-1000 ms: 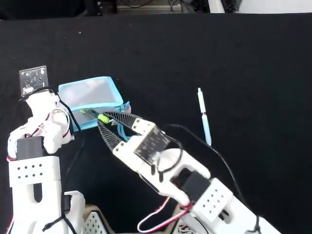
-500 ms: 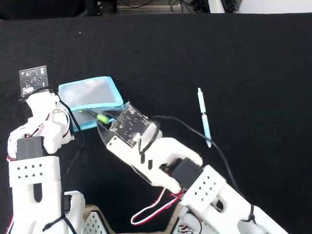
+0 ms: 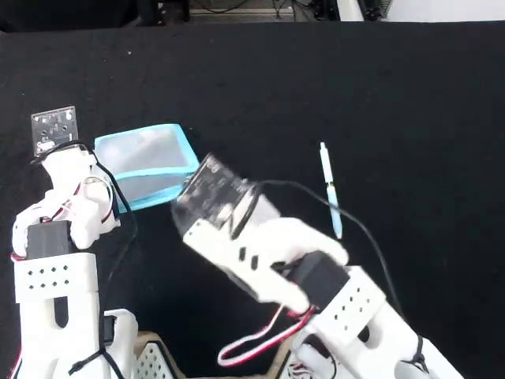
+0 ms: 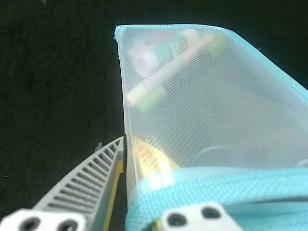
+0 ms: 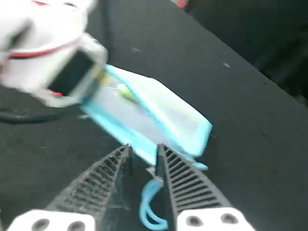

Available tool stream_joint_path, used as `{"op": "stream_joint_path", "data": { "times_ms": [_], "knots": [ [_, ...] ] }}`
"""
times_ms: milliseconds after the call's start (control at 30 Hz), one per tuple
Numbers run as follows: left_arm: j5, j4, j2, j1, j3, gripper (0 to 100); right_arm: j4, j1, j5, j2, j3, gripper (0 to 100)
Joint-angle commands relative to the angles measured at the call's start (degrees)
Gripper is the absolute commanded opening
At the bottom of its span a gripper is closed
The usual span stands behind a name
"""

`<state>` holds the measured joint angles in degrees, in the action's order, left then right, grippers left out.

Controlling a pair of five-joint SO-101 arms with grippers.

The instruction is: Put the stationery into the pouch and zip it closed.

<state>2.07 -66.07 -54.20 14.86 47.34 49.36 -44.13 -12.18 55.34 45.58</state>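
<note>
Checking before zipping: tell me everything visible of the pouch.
The pouch is a translucent ribbed-plastic rectangle edged in turquoise zip tape, on the black table. A green-tipped pen and a green-banded tube show through it. The left gripper clamps one edge; the right gripper sits by its corner, near a blue pull loop.

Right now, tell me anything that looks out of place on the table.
One pen lies alone on the black table, well apart from the pouch, which already holds other stationery. Nothing looks spilled or damaged.
</note>
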Motion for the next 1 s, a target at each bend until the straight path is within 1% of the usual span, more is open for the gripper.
{"op": "stream_joint_path", "data": {
  "times_ms": [0,100,167,200,267,400,467,533,800,967],
  "knots": [
    [0.4,0.4,0.0,0.1,0.3,4,1.3,9.8,-0.1,-0.1,-3.8,4.4],
    [0.4,0.4,0.0,0.1,0.3,4,3.1,19.9,0.2,-0.2,-3.6,5.4],
    [0.4,0.4,0.0,0.1,0.3,4,2.9,24.9,0.3,-0.8,-2.2,7.0],
    [0.4,0.4,0.0,0.1,0.3,4,1.3,26.3,0.7,-1.1,-0.4,7.7],
    [0.4,0.4,0.0,0.1,0.3,4,-4.2,27.8,4.0,-1.6,4.4,8.1],
    [0.4,0.3,0.0,0.1,0.3,4,-18.5,31.8,11.9,-0.8,14.7,8.2],
    [0.4,0.3,0.0,0.1,0.3,4,-22.3,34.2,13.8,0.6,17.7,8.2],
    [0.4,0.3,0.0,0.1,0.3,4,-23.2,35.0,14.2,2.3,19.6,8.3],
    [0.4,0.4,0.0,0.1,0.3,4,-23.7,34.0,14.2,8.4,25.1,8.5],
    [0.4,0.4,0.0,0.1,0.3,4,-23.7,33.9,14.3,9.3,26.6,8.5]
  ]
}}
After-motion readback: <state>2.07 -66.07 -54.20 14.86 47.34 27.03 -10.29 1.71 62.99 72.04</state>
